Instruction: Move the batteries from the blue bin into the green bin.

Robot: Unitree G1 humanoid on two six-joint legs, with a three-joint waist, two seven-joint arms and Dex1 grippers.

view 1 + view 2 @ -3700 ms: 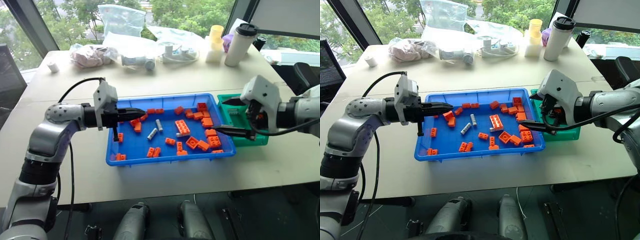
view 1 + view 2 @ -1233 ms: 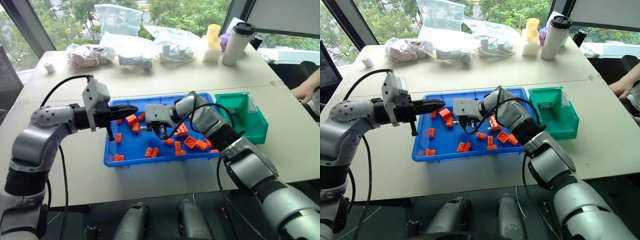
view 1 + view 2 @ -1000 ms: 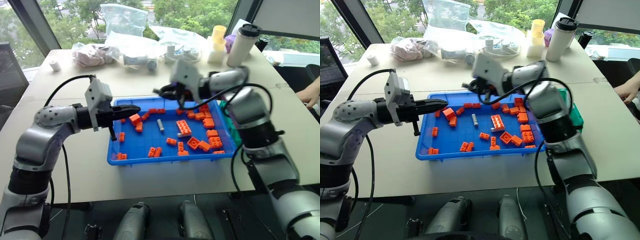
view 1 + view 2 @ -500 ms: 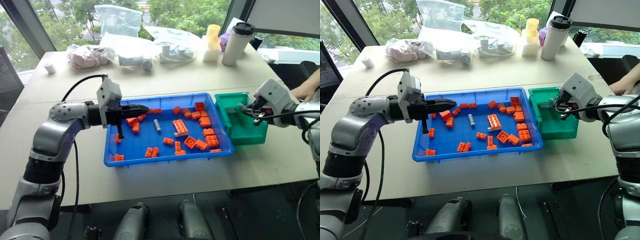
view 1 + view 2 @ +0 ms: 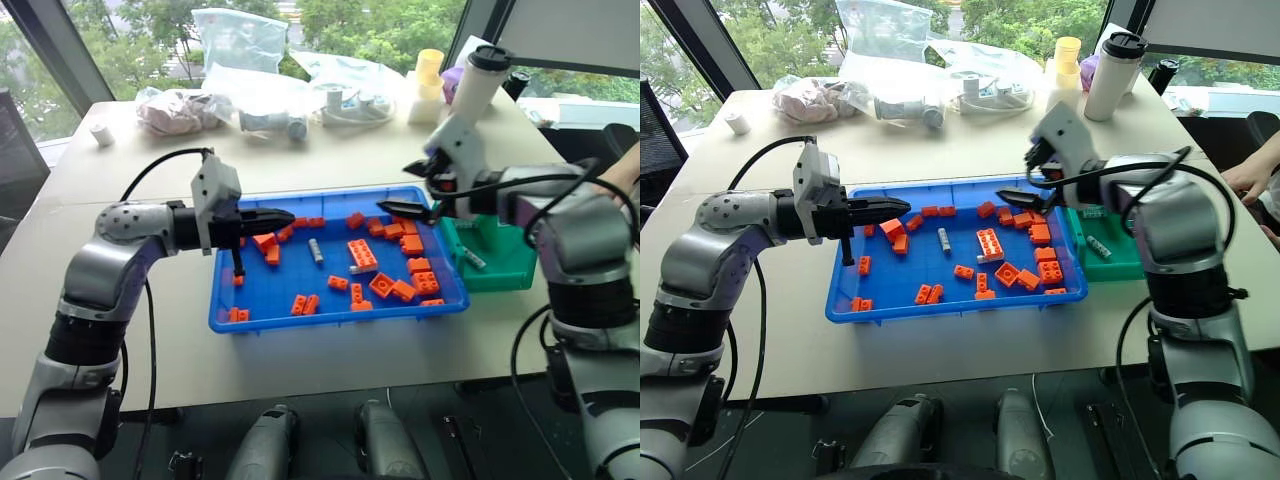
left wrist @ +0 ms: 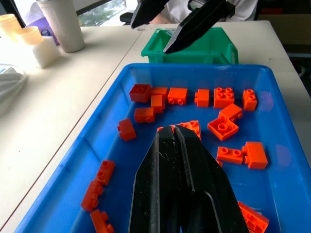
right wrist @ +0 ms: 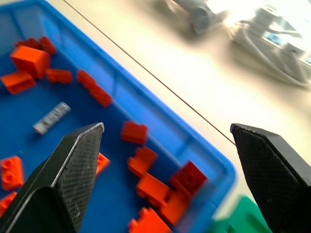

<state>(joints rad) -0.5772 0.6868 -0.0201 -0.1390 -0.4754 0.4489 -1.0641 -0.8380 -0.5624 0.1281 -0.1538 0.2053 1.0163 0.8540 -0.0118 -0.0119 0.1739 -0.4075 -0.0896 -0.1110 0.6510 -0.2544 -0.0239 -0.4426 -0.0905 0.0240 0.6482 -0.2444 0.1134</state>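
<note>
Battery dropped; heading back for more.
My right tool (image 5: 408, 190), now wide open and empty, has returned over the blue bin (image 5: 262, 300); left tool (image 5: 283, 215) shut.

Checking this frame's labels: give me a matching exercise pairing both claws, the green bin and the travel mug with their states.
Things:
1. left claw
2. right claw
3. green bin
4. travel mug

States:
a. holds a battery
b. shut, over the blue bin
c. open wide
d. stands upright on the table, behind the bins

Pairs: 1-b, 2-c, 3-a, 4-d
</note>
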